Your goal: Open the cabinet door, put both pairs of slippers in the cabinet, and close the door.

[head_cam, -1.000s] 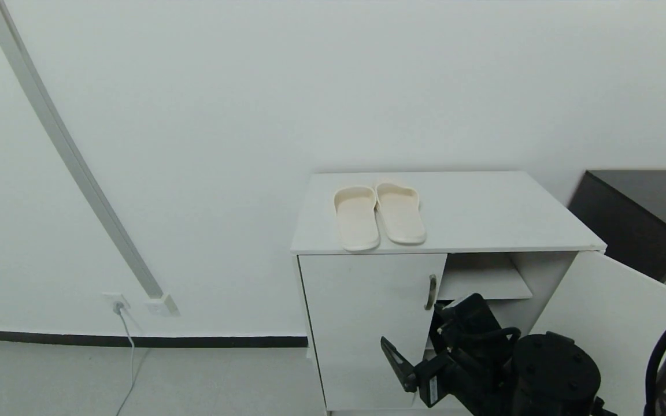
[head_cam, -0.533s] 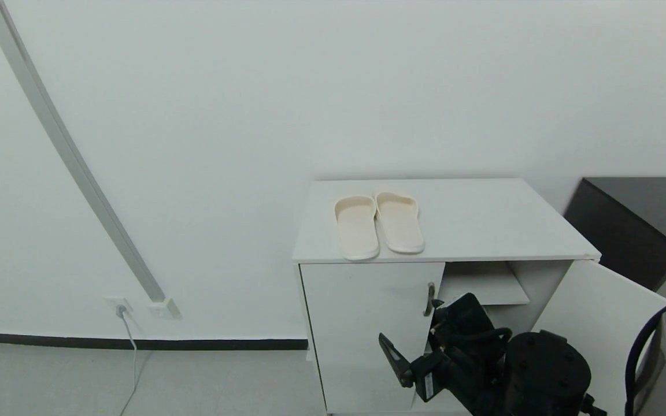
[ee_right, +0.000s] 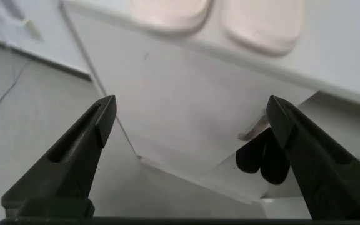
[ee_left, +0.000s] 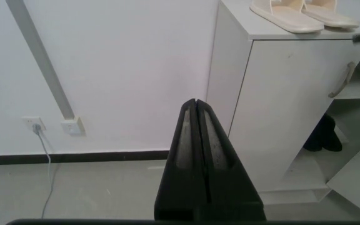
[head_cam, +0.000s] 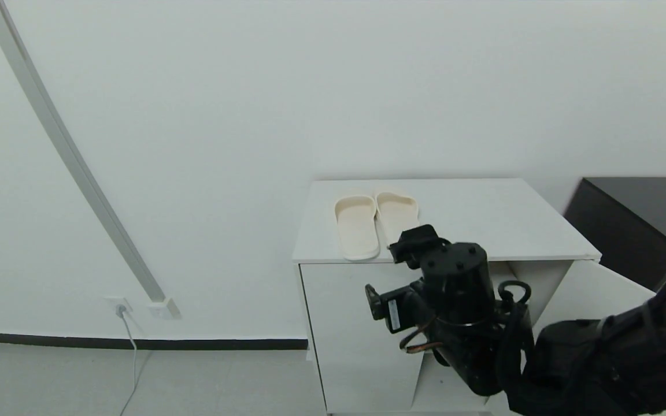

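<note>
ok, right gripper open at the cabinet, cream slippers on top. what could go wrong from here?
1. The cream slippers lie side by side at the cabinet top's front edge; the right gripper's open fingers may catch only one or nudge one off.
2. In the right wrist view the fingers seem aimed under that edge and might strike it.
3. The open right door stands near the arm; a swing could bump it.
</note>
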You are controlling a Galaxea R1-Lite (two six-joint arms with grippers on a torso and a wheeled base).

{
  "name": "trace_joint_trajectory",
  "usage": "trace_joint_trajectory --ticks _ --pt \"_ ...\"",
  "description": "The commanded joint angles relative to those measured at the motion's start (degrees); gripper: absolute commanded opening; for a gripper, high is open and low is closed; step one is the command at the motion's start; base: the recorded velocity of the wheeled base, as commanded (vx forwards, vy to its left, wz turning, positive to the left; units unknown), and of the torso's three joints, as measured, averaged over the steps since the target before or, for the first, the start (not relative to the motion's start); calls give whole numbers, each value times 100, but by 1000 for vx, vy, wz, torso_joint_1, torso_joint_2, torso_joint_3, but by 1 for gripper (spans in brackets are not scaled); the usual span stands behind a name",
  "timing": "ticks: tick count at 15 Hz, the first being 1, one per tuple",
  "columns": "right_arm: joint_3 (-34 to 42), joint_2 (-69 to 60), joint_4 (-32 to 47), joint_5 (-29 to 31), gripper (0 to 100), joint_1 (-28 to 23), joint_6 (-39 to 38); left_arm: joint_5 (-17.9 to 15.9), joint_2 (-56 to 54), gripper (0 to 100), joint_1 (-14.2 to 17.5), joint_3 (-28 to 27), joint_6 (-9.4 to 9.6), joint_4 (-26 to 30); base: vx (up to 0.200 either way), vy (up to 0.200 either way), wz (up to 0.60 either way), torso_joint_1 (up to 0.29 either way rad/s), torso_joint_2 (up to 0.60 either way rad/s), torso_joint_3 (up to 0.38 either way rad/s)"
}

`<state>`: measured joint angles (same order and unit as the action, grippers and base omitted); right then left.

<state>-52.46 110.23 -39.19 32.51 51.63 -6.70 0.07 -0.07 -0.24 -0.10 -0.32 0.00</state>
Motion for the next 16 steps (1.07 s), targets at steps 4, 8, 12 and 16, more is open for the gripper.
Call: trace_joint_trajectory --ticks 4,8,12,16 --pt "-1504 -124 1669 326 100 -100 -797 1 7 0 -2 1 -3 0 0 0 0 0 0 0" --pt "-1654 113 1625 317 100 -179 -797 -7 7 0 -2 1 -3 0 100 0 0 0 2 4" --pt "-1759 342 1555 317 100 -214 -797 -7 7 0 -2 1 -3 0 200 0 0 1 -4 1" --pt "-1777 737 1142 264 100 -267 -762 -7 7 0 -2 1 -3 0 150 0 0 4 -1 -1"
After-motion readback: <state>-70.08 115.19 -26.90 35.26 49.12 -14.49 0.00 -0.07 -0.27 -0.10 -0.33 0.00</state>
